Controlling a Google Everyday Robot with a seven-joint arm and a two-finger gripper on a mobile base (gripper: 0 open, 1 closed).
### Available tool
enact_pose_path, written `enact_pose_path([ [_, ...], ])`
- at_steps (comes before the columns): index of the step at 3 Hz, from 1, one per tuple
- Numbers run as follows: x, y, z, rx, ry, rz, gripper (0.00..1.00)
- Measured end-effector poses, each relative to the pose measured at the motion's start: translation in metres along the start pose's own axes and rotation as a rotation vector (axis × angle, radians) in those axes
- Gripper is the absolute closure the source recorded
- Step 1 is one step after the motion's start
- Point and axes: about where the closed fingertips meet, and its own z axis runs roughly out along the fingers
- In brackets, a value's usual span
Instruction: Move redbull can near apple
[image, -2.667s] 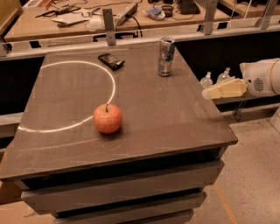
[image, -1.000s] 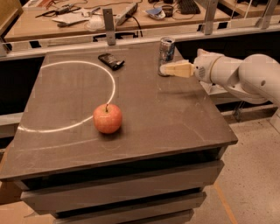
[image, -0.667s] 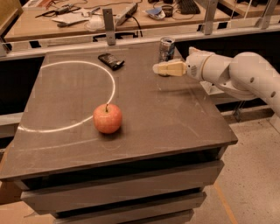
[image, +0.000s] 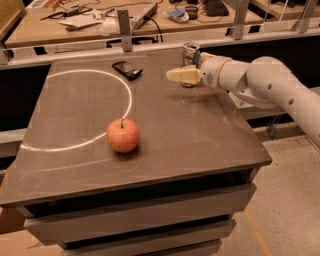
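Redbull can (image: 190, 51) is standing upright near the far edge of the table (image: 200, 145), a little right of centre, with only its silver top and a sliver of its base showing. The gripper (image: 173, 75) is reaching in from the right and hanging low over the tabletop, its cream tip pointing left and crossing in front of the can's body. It is lying right against the can in this view, but how wide it is standing, and whether it is holding the can at all, I cannot tell. The white arm (image: 272, 82) behind it is stretching away to the right and running off the edge of the scene.

The apple (image: 123, 135) is sitting well apart from the can, nearer and to the left, stem up, at the edge of a pale arc (image: 131, 100) that is curving across the left half of the tabletop. A flat dark wrapped bar (image: 127, 69) is lying at the far side of the table, left of the can and apart from it. Beyond the table, a railing (image: 125, 27) is running across, and a cluttered workbench (image: 45, 30) is sitting behind it.
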Motion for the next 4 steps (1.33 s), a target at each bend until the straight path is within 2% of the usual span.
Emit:
enact_pose_path([
  [1,-0.005,-0.010,0.016,0.003,-0.019,-0.010,0.47],
  [2,-0.007,-0.012,0.022,-0.001,-0.030,-0.011,0.70],
  [3,-0.015,-0.016,0.008,-0.028,-0.046,0.043,0.93],
  [4,-0.020,-0.014,-0.039,-0.117,-0.068,0.105,1.00],
])
